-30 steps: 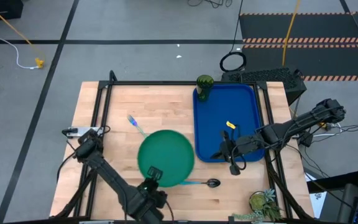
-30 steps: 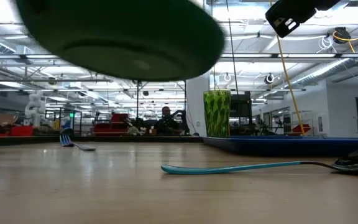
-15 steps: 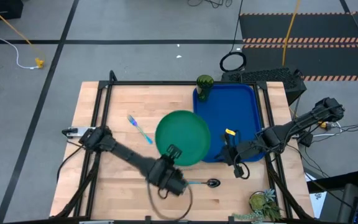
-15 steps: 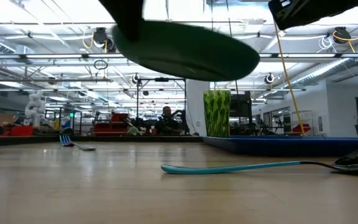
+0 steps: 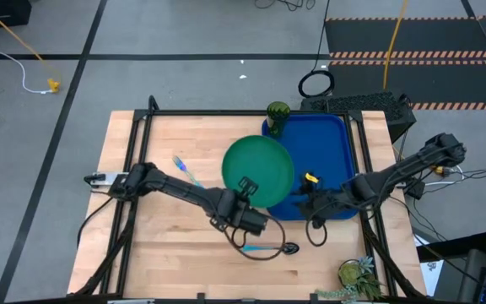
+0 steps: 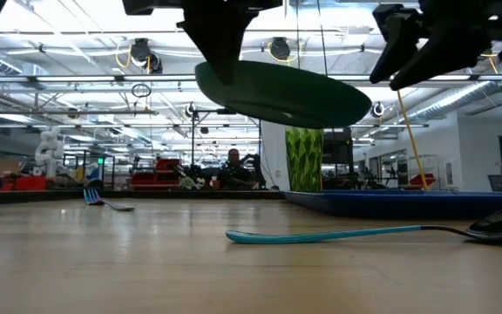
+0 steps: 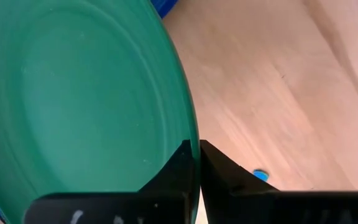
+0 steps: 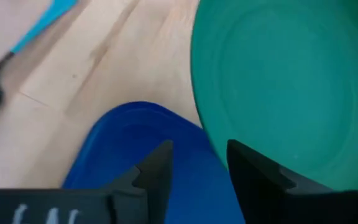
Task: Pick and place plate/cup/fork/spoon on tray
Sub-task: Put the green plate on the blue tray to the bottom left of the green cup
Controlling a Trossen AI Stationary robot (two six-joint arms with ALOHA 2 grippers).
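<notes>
The green plate (image 5: 258, 169) hangs in the air over the tray's left rim, with my left gripper (image 5: 245, 189) shut on its near edge. In the low view the plate (image 6: 281, 92) floats well above the table. The blue tray (image 5: 323, 148) lies at the far right, and the olive cup (image 5: 277, 114) stands upright in its far left corner. The fork (image 5: 186, 169) lies flat on the wood left of the plate. The spoon (image 5: 270, 248) lies near the front edge. My right gripper (image 5: 307, 201) hovers open over the tray's near left corner, beside the plate. My left gripper pinches the plate's rim (image 7: 190, 134) at its near side between its two fingers, one on each face. The fingers point steeply down onto the plate's near rim. The plate is lifted clear and tilts slightly, its right side lower.
A small potted plant (image 5: 359, 274) stands at the table's near right corner. A black frame rail (image 5: 226, 112) runs along the far edge. Bare wood (image 5: 150, 236) lies at the near left.
My left gripper has carried the plate from the table's near edge toward the far right, so that it now overlaps the tray's left rim. The plate has stayed lifted. My right gripper has opened and come a little lower beside the plate.
</notes>
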